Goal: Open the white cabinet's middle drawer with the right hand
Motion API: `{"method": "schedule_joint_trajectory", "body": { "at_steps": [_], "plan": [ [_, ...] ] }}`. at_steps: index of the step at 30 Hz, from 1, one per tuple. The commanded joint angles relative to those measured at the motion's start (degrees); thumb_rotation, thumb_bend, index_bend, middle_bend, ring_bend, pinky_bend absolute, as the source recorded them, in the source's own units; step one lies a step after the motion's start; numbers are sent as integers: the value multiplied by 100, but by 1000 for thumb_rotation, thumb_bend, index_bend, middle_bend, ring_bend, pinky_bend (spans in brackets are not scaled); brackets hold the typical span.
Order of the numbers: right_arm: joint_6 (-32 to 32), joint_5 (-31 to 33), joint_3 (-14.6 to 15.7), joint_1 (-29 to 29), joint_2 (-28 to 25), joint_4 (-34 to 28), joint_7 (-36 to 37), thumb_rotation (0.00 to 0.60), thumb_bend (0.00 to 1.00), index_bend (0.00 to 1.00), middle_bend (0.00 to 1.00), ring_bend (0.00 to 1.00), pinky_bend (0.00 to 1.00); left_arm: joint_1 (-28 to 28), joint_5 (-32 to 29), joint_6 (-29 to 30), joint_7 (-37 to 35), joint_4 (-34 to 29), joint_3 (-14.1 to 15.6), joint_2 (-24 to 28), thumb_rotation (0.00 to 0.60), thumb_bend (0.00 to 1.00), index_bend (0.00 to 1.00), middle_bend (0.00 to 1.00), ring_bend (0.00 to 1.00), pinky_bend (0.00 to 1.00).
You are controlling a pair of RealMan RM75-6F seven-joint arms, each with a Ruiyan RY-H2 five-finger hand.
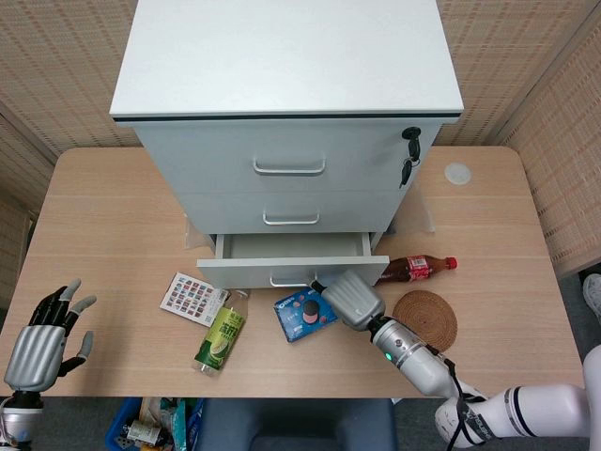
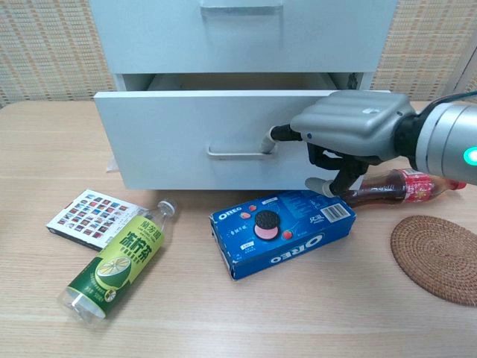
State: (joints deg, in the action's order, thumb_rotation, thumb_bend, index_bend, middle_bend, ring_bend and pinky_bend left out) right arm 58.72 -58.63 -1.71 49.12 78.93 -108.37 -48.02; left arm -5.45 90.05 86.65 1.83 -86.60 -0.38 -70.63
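Note:
The white cabinet (image 1: 282, 56) has three drawers. Its bottom drawer (image 2: 171, 127) stands pulled out towards me, and its inside (image 1: 291, 246) looks empty. The middle drawer (image 1: 225, 214), with its handle (image 1: 290, 220), is shut. My right hand (image 2: 354, 130) grips the right end of the bottom drawer's handle (image 2: 238, 153) with a hooked finger, the other fingers curled below. In the head view the right hand (image 1: 350, 299) sits just in front of that drawer. My left hand (image 1: 42, 334) is at the table's near left corner, fingers spread, holding nothing.
A blue Oreo box (image 2: 282, 231) lies just under my right hand. A cola bottle (image 2: 402, 186) and a woven coaster (image 2: 440, 257) are to its right. A green drink bottle (image 2: 115, 261) and a patterned card box (image 2: 93, 218) lie left. Keys (image 1: 409, 150) hang from the top drawer's lock.

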Motion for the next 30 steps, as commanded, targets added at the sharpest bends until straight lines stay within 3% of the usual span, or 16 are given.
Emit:
{"method": "schedule_joint_trajectory", "body": {
  "at_steps": [1, 20, 30],
  "plan": [
    [28, -19, 43, -11, -24, -69, -45, 600, 391, 164, 896, 928, 884, 3, 0, 10, -11, 5, -4, -4, 600, 474, 203, 48, 61, 109],
    [112, -164, 336, -107, -241, -628, -201, 600, 391, 164, 898, 928, 884, 15, -11, -5, 12, 3, 10, -3, 600, 474, 202, 48, 60, 109],
    [155, -572, 587, -266, -376, -885, -145, 600, 391, 164, 899, 929, 884, 22, -41, -38, 61, -14, 19, 15, 600, 474, 200, 47, 59, 109]
  ]
}}
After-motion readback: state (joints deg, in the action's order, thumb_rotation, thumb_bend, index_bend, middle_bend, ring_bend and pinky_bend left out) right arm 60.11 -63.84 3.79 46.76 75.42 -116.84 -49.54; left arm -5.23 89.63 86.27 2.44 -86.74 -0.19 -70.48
